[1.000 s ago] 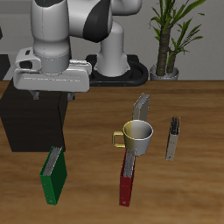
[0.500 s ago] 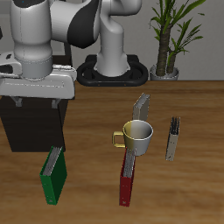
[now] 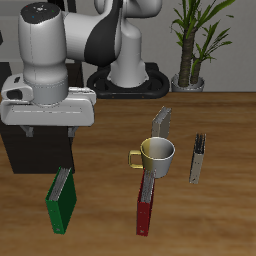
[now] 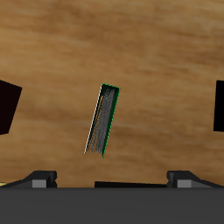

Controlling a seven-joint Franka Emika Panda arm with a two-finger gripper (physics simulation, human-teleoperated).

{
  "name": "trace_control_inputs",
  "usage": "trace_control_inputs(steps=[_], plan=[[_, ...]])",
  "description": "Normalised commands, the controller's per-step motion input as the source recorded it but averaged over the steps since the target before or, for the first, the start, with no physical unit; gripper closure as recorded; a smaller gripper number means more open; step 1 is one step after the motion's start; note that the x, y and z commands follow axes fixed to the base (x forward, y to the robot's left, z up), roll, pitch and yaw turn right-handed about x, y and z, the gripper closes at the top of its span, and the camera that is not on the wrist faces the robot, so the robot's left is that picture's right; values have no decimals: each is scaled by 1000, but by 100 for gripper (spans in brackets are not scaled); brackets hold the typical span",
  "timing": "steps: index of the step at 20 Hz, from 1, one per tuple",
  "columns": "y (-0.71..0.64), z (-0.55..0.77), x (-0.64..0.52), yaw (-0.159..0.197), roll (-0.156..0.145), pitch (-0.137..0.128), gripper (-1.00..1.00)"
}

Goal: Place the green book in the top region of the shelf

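The green book (image 3: pixel 62 198) stands upright on the table near the front edge, just in front of the black shelf (image 3: pixel 20 148). My gripper (image 3: pixel 48 131) hangs above and slightly behind the book, in front of the shelf, open and empty. In the wrist view the book (image 4: pixel 103 120) shows from above, its pale page edges between green covers, lying between my two wide-apart dark fingers (image 4: pixel 7 105).
A cream mug (image 3: pixel 158 155) stands mid-table with a dark red book (image 3: pixel 146 205) in front of it and a grey book (image 3: pixel 163 124) behind it. Another grey book (image 3: pixel 199 158) stands beside the mug. A potted plant (image 3: pixel 190 45) is at the back.
The arm has swung toward the shelf side and come lower and nearer the table's front, ending above the green book. The book has not moved.
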Motion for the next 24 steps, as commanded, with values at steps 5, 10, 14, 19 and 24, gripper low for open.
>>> trace_control_inputs(steps=[5, 10, 14, 19, 24], plan=[[228, -317, 199, -14, 27, -26, -100], [-70, -264, 132, -19, -39, -9, -100], [-60, -322, 73, -3, 15, -2, -100], [31, -376, 56, -8, 6, 18, -100], [56, -385, 63, -30, -2, 50, -100]])
